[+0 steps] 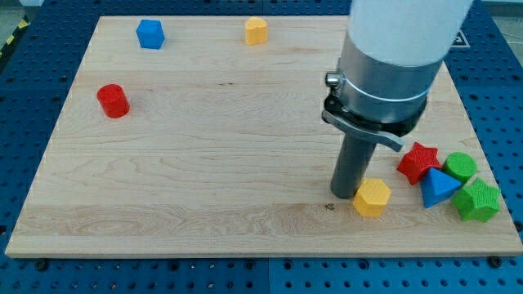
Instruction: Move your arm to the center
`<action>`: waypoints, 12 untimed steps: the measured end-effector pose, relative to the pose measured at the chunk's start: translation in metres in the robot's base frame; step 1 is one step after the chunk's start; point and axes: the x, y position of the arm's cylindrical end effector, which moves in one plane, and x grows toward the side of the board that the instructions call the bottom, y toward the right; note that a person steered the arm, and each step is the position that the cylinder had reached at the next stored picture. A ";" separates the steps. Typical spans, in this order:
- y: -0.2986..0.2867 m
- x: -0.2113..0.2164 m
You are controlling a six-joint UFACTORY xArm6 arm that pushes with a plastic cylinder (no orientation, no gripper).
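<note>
My tip (344,194) rests on the wooden board (204,163) at the view's lower right of centre. It stands just left of a yellow hexagonal block (373,197), close to or touching it. Right of that lies a cluster: a red star block (418,161), a blue triangular block (438,189), a green cylinder (460,167) and a green star-like block (477,200). A red cylinder (113,100) sits at the view's left. A blue block (150,33) and a yellow heart-shaped block (257,31) sit near the top edge.
The arm's wide grey and white body (392,57) hangs over the board's upper right and hides part of it. A blue perforated table (24,98) surrounds the board.
</note>
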 end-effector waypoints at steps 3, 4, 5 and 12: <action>0.034 0.012; 0.032 0.013; 0.008 0.017; 0.063 0.036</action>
